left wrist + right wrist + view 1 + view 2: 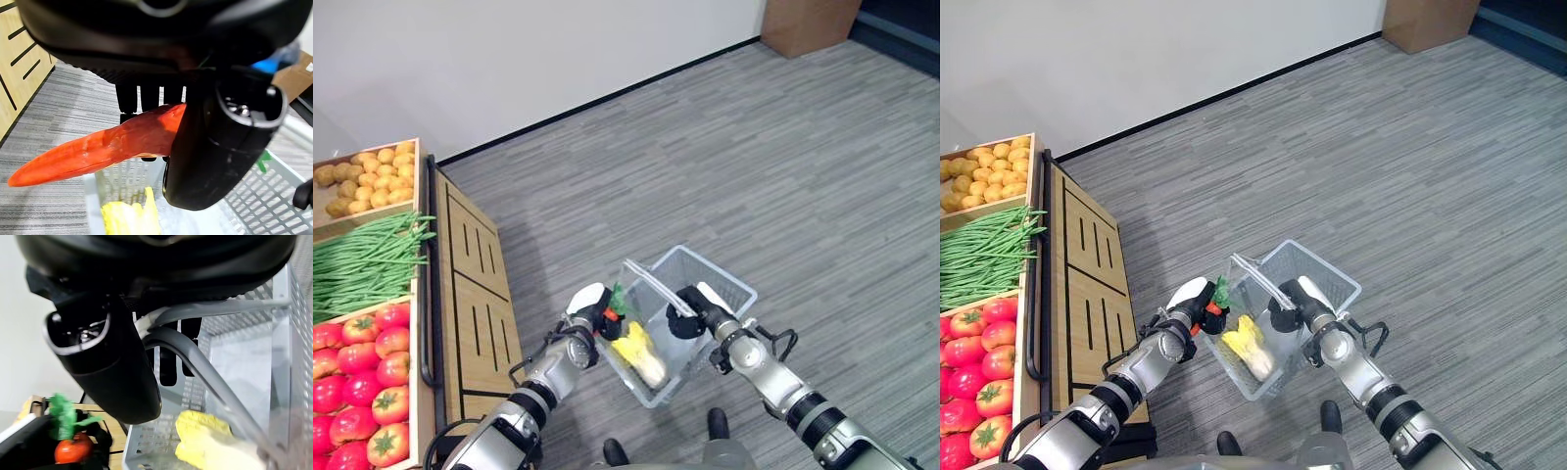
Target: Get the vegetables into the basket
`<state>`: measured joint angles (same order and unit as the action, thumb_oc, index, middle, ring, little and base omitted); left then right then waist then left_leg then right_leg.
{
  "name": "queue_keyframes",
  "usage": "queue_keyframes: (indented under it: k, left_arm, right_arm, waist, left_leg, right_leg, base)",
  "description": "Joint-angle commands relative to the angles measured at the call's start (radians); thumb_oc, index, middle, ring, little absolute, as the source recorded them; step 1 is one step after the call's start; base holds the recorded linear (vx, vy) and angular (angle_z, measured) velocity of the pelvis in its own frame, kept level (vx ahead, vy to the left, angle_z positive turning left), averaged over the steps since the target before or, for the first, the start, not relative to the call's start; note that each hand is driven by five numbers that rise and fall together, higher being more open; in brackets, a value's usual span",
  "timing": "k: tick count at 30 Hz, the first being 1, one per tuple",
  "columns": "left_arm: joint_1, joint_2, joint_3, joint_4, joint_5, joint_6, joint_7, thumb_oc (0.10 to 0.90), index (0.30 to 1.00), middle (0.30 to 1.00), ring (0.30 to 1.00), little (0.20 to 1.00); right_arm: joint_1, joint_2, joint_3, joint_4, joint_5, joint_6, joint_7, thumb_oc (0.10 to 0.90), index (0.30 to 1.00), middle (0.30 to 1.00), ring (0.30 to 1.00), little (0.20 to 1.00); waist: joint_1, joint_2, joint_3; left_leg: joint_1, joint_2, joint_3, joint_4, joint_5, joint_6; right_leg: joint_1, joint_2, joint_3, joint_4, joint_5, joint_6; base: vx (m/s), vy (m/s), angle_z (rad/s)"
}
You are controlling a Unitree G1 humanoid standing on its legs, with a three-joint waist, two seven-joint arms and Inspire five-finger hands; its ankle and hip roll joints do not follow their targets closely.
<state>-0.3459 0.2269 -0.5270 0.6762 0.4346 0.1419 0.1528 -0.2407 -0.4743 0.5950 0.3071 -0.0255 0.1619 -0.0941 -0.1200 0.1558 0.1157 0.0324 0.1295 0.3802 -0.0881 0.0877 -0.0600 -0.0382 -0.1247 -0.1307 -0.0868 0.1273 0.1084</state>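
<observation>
The left robot hand (585, 311) has its fingers and thumb curled tight around a carrot (98, 149), holding it at the near-left rim of the grey plastic basket (720, 279), its green top sticking up. The right robot hand (693, 308) is clamped on the basket's handles (195, 357), holding the basket above the floor (783, 147). A yellow-leaved cabbage (641, 354) lies inside. Tomatoes (357, 382), green beans (362, 259) and potatoes (367, 178) fill a wooden stand (475, 284) to the left.

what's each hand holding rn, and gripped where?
Left hand: carrot, pinched at its thick leafy-top end, tip pointing out over the floor. Right hand: the basket's grey handles, fingers curled round them.
</observation>
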Motion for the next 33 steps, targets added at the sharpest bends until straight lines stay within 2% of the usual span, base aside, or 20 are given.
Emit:
queue_keyframes:
  k: [1, 2, 3, 4, 6, 8, 10, 16, 20, 21, 22, 23, 33]
  left_arm:
    - [-0.122, 0.091, -0.039, -0.035, 0.051, -0.046, 0.021, 0.4, 0.3, 0.3, 0.3, 0.3]
    - [-0.117, 0.095, -0.044, -0.05, 0.054, -0.049, 0.016, 0.4, 0.3, 0.3, 0.3, 0.3]
    - [-0.186, 0.001, -0.113, 0.023, 0.067, -0.038, 0.029, 0.4, 0.3, 0.3, 0.3, 0.3]
    - [-0.188, -0.001, -0.114, 0.026, 0.067, -0.039, 0.03, 0.4, 0.3, 0.3, 0.3, 0.3]
    - [-0.229, -0.033, -0.108, 0.197, 0.076, -0.018, 0.057, 0.4, 0.3, 0.3, 0.3, 0.3]
    - [-0.246, -0.051, -0.107, 0.251, 0.069, -0.015, 0.074, 0.4, 0.3, 0.3, 0.3, 0.3]
    - [-0.251, -0.052, -0.106, 0.25, 0.071, -0.014, 0.074, 0.4, 0.3, 0.3, 0.3, 0.3]
    - [-0.267, -0.082, -0.122, 0.309, 0.079, -0.005, 0.081, 0.4, 0.3, 0.3, 0.3, 0.3]
    - [-0.265, -0.088, -0.122, 0.33, 0.088, -0.001, 0.077, 0.4, 0.3, 0.3, 0.3, 0.3]
    - [-0.263, -0.091, -0.124, 0.338, 0.089, 0.0, 0.079, 0.639, 0.635, 0.635, 0.635, 0.635]
    - [-0.263, -0.091, -0.124, 0.338, 0.089, 0.0, 0.079, 0.839, 0.915, 0.915, 0.915, 0.915]
    - [-0.26, -0.092, -0.124, 0.339, 0.091, 0.002, 0.081, 0.9, 1.0, 1.0, 1.0, 1.0]
    - [-0.246, -0.093, -0.142, 0.318, 0.108, -0.006, 0.078, 0.9, 1.0, 1.0, 1.0, 1.0]
  right_arm:
    - [-0.194, 0.076, -0.049, -0.209, 0.0, -0.18, -0.007, 0.4, 0.3, 0.3, 0.3, 0.3]
    - [-0.197, 0.075, -0.049, -0.226, 0.003, -0.184, -0.005, 0.4, 0.3, 0.3, 0.3, 0.3]
    - [-0.212, 0.097, -0.007, -0.221, 0.009, -0.198, -0.003, 0.4, 0.3, 0.3, 0.3, 0.3]
    - [-0.213, 0.097, -0.008, -0.22, 0.009, -0.199, -0.003, 0.4, 0.3, 0.3, 0.3, 0.3]
    - [-0.235, 0.098, 0.024, -0.284, 0.051, -0.226, 0.001, 0.4, 0.3, 0.3, 0.3, 0.3]
    - [-0.215, 0.112, 0.032, -0.307, 0.159, -0.235, 0.012, 0.4, 0.3, 0.3, 0.3, 0.3]
    - [-0.217, 0.105, 0.031, -0.322, 0.161, -0.233, 0.012, 0.4, 0.3, 0.3, 0.3, 0.3]
    - [-0.227, 0.13, 0.068, -0.391, 0.272, -0.245, 0.023, 0.4, 0.3, 0.3, 0.3, 0.3]
    - [-0.248, 0.133, 0.083, -0.408, 0.275, -0.247, 0.023, 0.4, 0.3, 0.3, 0.3, 0.3]
    - [-0.252, 0.134, 0.086, -0.408, 0.272, -0.247, 0.021, 0.4, 0.3, 0.3, 0.3, 0.3]
    - [-0.252, 0.134, 0.086, -0.408, 0.272, -0.247, 0.021, 0.4, 0.3, 0.3, 0.3, 0.3]
    - [-0.253, 0.133, 0.089, -0.412, 0.27, -0.247, 0.02, 0.4, 0.3, 0.3, 0.3, 0.3]
    - [-0.262, 0.136, 0.102, -0.392, 0.26, -0.243, 0.018, 0.4, 0.3, 0.3, 0.3, 0.3]
  waist:
    - [0.012, -0.045, -0.009]
    - [0.014, -0.046, -0.006]
    - [-0.005, -0.053, -0.002]
    - [-0.004, -0.052, -0.002]
    - [-0.027, -0.067, 0.0]
    - [-0.033, -0.072, 0.001]
    - [-0.032, -0.074, 0.0]
    - [-0.031, -0.085, 0.005]
    - [-0.03, -0.089, 0.007]
    - [-0.029, -0.09, 0.007]
    - [-0.029, -0.09, 0.007]
    - [-0.028, -0.091, 0.007]
    - [-0.023, -0.091, 0.004]
  left_leg:
    - [-0.02, 0.023, -0.038, 0.004, 0.012, -0.065]
    - [-0.022, 0.023, -0.04, 0.004, 0.012, -0.065]
    - [-0.024, 0.024, -0.039, 0.003, 0.012, -0.066]
    - [-0.025, 0.024, -0.039, 0.003, 0.013, -0.066]
    - [-0.032, 0.028, -0.024, 0.002, 0.015, -0.068]
    - [-0.037, 0.03, -0.017, 0.001, 0.017, -0.068]
    - [-0.042, 0.03, -0.016, 0.002, 0.017, -0.068]
    - [-0.049, 0.034, -0.012, 0.001, 0.019, -0.068]
    - [-0.047, 0.034, -0.01, 0.001, 0.017, -0.068]
    - [-0.046, 0.033, -0.011, 0.001, 0.017, -0.068]
    - [-0.046, 0.033, -0.011, 0.001, 0.017, -0.068]
    - [-0.045, 0.033, -0.012, 0.001, 0.016, -0.068]
    - [-0.031, 0.028, -0.015, 0.001, 0.008, -0.065]
  right_leg:
    - [-0.012, 0.0, 0.041, 0.006, -0.057, 0.042]
    - [-0.014, -0.001, 0.039, 0.006, -0.056, 0.043]
    - [-0.02, 0.0, 0.041, 0.007, -0.053, 0.044]
    - [-0.021, 0.0, 0.041, 0.007, -0.053, 0.043]
    - [-0.04, 0.007, 0.053, 0.009, -0.046, 0.045]
    - [-0.049, 0.008, 0.059, 0.011, -0.042, 0.045]
    - [-0.054, 0.009, 0.06, 0.012, -0.041, 0.045]
    - [-0.062, 0.008, 0.062, 0.011, -0.035, 0.046]
    - [-0.063, 0.008, 0.063, 0.01, -0.035, 0.045]
    - [-0.062, 0.009, 0.063, 0.009, -0.035, 0.045]
    - [-0.062, 0.009, 0.063, 0.009, -0.035, 0.045]
    - [-0.06, 0.009, 0.064, 0.009, -0.036, 0.044]
    - [-0.041, 0.004, 0.057, 0.008, -0.043, 0.044]
  base:
    - [0.0, 0.0, 0.0]
    - [0.0, 0.0, 0.0]
    - [0.0, 0.0, 0.0]
    - [0.0, 0.0, 0.0]
    - [-0.02, -0.006, -0.02]
    - [-0.02, -0.011, -0.17]
    - [0.0, -0.012, -0.23]
    - [0.0, -0.002, -0.03]
    - [0.0, 0.0, 0.0]
    - [0.0, 0.0, 0.0]
    - [0.0, 0.0, 0.0]
    - [0.0, 0.0, 0.0]
    - [0.0, 0.0, 0.0]
